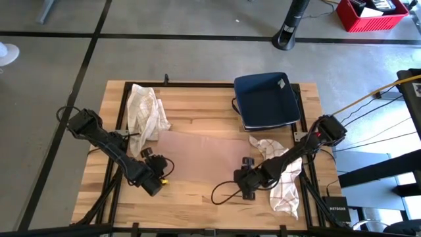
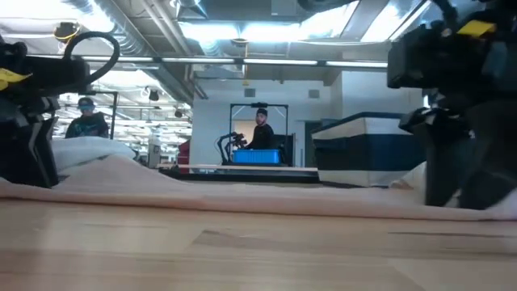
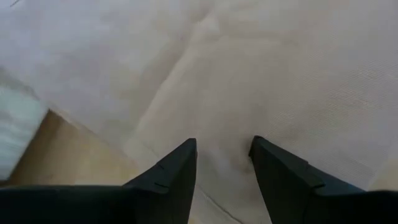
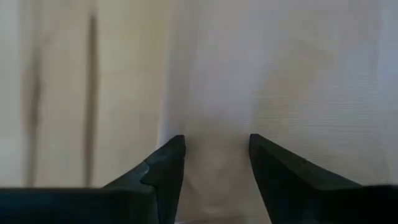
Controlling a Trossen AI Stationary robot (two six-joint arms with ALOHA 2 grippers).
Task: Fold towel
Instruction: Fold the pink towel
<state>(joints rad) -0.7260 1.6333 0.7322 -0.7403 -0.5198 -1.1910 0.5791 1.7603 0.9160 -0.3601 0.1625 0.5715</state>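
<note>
High view: towel [image 1: 197,158] flat mid-table, thin, limp, light, likely to slide. Left gripper [image 1: 160,172] and right gripper [image 1: 246,176] parted, unclenched over near corners. Best pinched at corners, low.

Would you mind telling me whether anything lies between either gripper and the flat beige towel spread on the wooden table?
Nothing visible does. The left gripper and right gripper both sit right at the flat beige towel, fingers apart with only cloth between them.
</note>
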